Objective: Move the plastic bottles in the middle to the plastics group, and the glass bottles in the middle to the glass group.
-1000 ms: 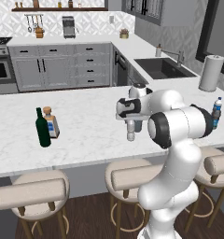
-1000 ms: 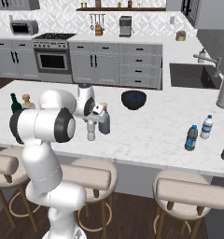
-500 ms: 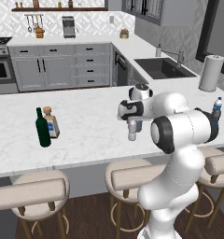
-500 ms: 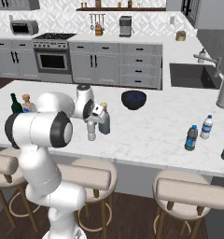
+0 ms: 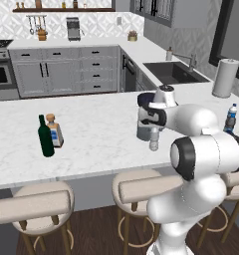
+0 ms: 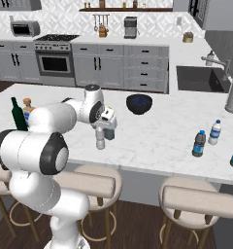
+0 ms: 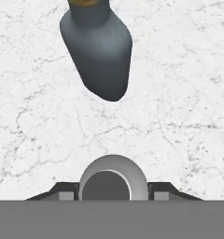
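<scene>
The arm's big elbow joint has swung lower and nearer the cameras than it was a second ago, while the hand has moved to the right over the middle of the counter (image 5: pixel 91 114). The grey bottle under it stands where it stood, but the small pale one has shifted along with the hand.

In the hand view, the gripper (image 7: pixel 113 189) points straight down on the small pale bottle (image 7: pixel 113 175). The bottle's round top sits squarely between the jaws, and each dark tip meets a side of it. The jaws look closed on that bottle, near its top. Whether its foot has left the marble I cannot tell from the base views, where it hangs or stands directly below the hand (image 5: pixel 154 141).

The squat grey bottle (image 7: pixel 97 51) with the tan stopper stands upright just beyond the jaws, close to the pale one but apart from it.

The grip seems made, so I judge that the reach is over and the carry comes next. The blue-labelled water bottle (image 5: pixel 230 118) that marks the plastics group is well off to one side of the jaws, at the far end of the counter. The green wine bottle (image 5: pixel 45 137) and the corked bottle (image 5: pixel 54 130) stand well off to the other side. A lift clear of the grey neighbour should come before any more sideways travel.
</scene>
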### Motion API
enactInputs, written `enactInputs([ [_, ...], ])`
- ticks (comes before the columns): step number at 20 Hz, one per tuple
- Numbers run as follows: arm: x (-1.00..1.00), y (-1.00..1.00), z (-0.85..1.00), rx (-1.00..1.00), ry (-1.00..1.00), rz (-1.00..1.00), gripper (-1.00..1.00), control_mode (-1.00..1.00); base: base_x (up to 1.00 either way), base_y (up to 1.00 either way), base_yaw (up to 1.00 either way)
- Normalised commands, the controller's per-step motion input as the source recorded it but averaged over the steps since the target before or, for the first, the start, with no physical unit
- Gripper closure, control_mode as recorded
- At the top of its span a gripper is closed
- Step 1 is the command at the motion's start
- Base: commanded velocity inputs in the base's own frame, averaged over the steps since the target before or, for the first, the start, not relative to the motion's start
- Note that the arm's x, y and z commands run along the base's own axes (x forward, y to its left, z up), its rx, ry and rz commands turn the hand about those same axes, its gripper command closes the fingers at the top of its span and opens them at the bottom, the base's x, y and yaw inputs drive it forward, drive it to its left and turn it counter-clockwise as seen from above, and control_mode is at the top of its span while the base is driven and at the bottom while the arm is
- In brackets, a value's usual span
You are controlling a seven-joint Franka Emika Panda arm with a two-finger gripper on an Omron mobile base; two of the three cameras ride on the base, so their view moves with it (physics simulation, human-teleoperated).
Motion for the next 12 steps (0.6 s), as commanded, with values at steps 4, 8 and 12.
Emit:
enactInputs([
  [4,-0.13,-0.66,0.27,-0.05,0.03,-0.1,1.0,-1.0,0.0,0.0,0.0],
  [8,-0.01,-0.7,0.22,-0.07,0.0,-0.12,1.0,-1.0,0.0,0.0,0.0],
  [12,0.0,-0.71,0.18,-0.04,0.0,-0.13,1.0,-1.0,0.0,0.0,0.0],
])
